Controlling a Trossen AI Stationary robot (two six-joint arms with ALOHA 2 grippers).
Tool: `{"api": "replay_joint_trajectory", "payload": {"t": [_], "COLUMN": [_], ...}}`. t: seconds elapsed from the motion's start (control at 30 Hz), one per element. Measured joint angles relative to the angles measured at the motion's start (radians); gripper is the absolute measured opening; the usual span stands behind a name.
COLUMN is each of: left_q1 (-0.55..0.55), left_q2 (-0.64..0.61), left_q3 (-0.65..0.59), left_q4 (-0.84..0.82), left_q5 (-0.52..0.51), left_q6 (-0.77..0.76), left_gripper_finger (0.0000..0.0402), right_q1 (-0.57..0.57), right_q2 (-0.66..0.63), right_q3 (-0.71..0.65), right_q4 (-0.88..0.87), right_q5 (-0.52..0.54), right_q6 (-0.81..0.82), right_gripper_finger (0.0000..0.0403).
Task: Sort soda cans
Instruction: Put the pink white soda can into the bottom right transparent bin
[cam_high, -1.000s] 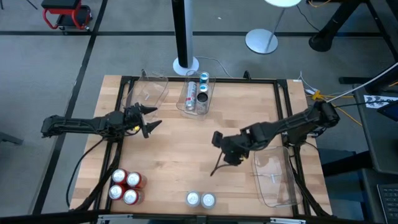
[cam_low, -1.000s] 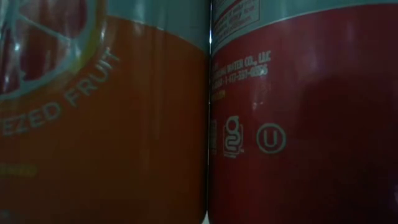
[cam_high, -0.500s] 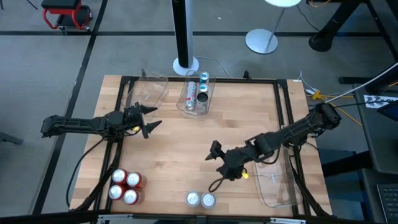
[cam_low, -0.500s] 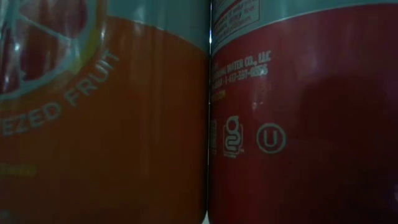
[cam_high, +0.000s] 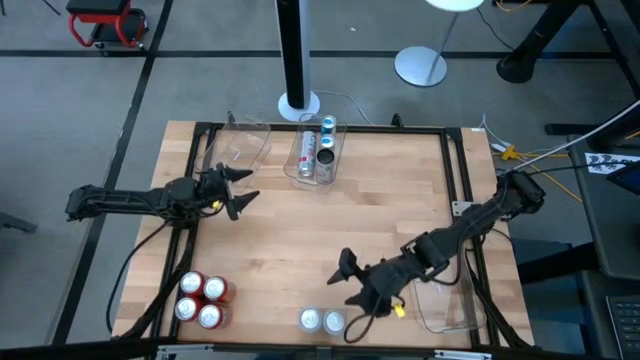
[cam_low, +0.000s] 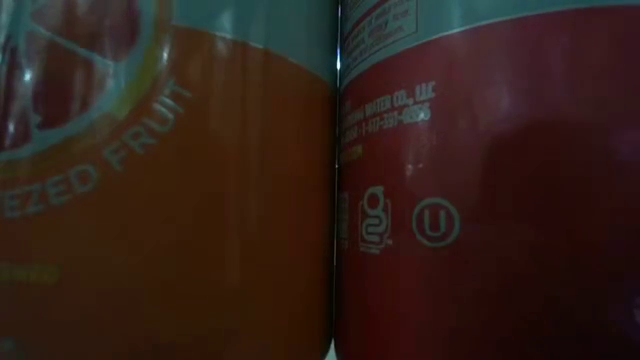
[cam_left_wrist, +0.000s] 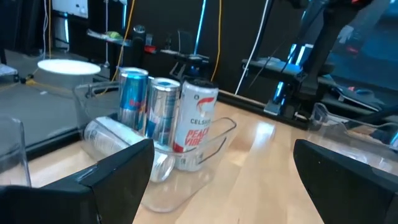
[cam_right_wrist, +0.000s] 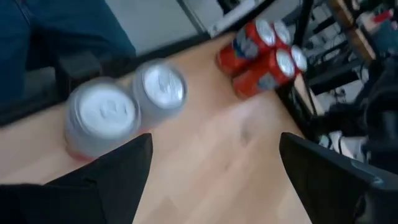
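From above, your right pincer (cam_high: 350, 282), spread and empty, has swung down the desk (cam_high: 290, 230) to hover just beside the 2 silver cans (cam_high: 322, 321), so judge those next. The far bin (cam_high: 316, 158) holds 4 cans; the bin (cam_high: 445, 295) behind that pincer looks empty. Your left pincer (cam_high: 237, 189) waits spread, well away. The low view shows only can walls. Its wrist view faces the filled bin (cam_left_wrist: 186, 180).

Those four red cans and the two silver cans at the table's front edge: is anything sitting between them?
Nothing: the high view shows only bare wooden table between the red cans and the silver cans.
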Motion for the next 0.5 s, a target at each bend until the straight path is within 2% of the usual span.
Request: {"api": "replay_joint_trajectory", "payload": {"t": [0.1, 0.27, 0.5], "left_q1": [0.0, 0.0, 0.0], "left_q2": [0.002, 0.002, 0.006], "left_q3": [0.0, 0.0, 0.0], "left_q4": [-0.02, -0.034, -0.052], "left_q5": [0.0, 0.0, 0.0], "left_q6": [-0.018, -0.021, -0.022], "left_gripper_finger": [0.0375, 0.0375, 0.0375], "right_q1": [0.021, 0.037, 0.036], "right_q2": [0.065, 0.184, 0.313], "right_q3": [0.091, 0.282, 0.473], "right_q4": [-0.019, -0.181, -0.293], "right_q5": [0.006, 0.013, -0.077], "right_q6": [0.004, 0.053, 0.159], "right_gripper_finger": [0.0351, 0.0351, 0.0351]}}
